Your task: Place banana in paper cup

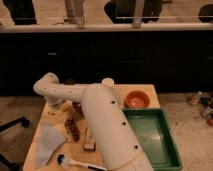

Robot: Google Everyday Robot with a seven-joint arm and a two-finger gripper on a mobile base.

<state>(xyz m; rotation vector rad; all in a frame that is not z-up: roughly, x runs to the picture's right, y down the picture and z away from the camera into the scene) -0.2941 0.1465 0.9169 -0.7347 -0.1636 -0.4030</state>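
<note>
White arm reaches across the wooden table; the gripper sits low at the far-left corner, finger state cannot tell. Slim pale-yellow banana lies just beside it, near the maroon bowl.

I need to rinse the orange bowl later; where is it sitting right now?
In the camera view the orange bowl sits at the table's far right corner, just behind the green tray. The pincer is across the table at the far left, below the arm's white elbow.
</note>
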